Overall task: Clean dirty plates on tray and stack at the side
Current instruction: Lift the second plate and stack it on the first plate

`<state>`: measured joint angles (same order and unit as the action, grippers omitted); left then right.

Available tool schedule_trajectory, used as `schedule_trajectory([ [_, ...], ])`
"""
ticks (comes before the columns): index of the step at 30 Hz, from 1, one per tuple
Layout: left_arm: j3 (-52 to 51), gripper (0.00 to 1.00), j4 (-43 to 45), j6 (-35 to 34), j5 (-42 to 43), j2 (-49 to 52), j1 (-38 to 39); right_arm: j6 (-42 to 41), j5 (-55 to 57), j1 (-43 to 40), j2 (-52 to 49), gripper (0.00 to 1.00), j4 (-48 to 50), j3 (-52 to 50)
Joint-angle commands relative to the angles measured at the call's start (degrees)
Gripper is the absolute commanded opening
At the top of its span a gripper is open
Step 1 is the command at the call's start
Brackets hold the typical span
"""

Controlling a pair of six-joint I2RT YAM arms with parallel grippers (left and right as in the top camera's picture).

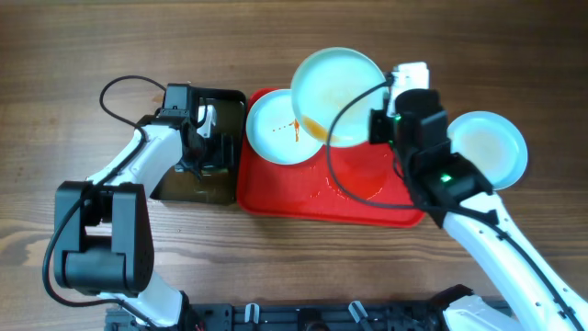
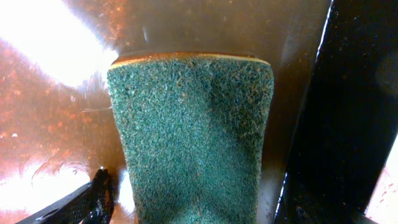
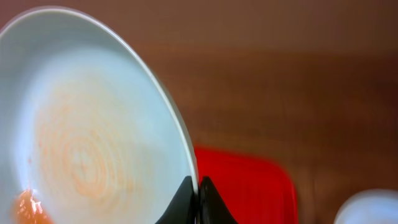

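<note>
My right gripper [image 1: 385, 97] is shut on the right rim of a pale blue plate [image 1: 336, 83] and holds it tilted above the red tray [image 1: 367, 198]. In the right wrist view the fingers [image 3: 198, 190] pinch that plate [image 3: 93, 124], which has faint orange swirls and an orange blob at its low edge. A second plate [image 1: 272, 127] lies on the tray's left part with a sauce smear. A third plate [image 1: 489, 147] lies on the table right of the tray. My left gripper [image 1: 204, 138] is down in the black pan [image 1: 175, 188], shut on a green sponge [image 2: 193, 137].
The pan's floor [image 2: 50, 137] looks wet and shiny, and its dark wall [image 2: 348, 124] is to the sponge's right. The tray [image 3: 249, 186] and the third plate's edge [image 3: 373, 208] show below the held plate. Bare wooden table surrounds everything.
</note>
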<state>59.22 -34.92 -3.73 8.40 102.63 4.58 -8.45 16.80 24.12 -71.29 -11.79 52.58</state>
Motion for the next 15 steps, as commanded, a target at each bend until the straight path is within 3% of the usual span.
schedule_trajectory([
  [1,0.9,0.83,-0.07,0.07,-0.28,-1.22,-0.2,5.64,10.29,4.0,-3.15,0.05,5.95,0.24],
  [7,0.9,0.83,-0.07,0.07,-0.28,-1.22,-0.2,6.86,21.31,7.15,-9.33,0.04,10.97,0.24],
  [15,0.9,0.82,-0.07,0.07,-0.28,-1.22,-0.2,32.68,20.79,8.79,-10.14,0.04,20.92,0.24],
])
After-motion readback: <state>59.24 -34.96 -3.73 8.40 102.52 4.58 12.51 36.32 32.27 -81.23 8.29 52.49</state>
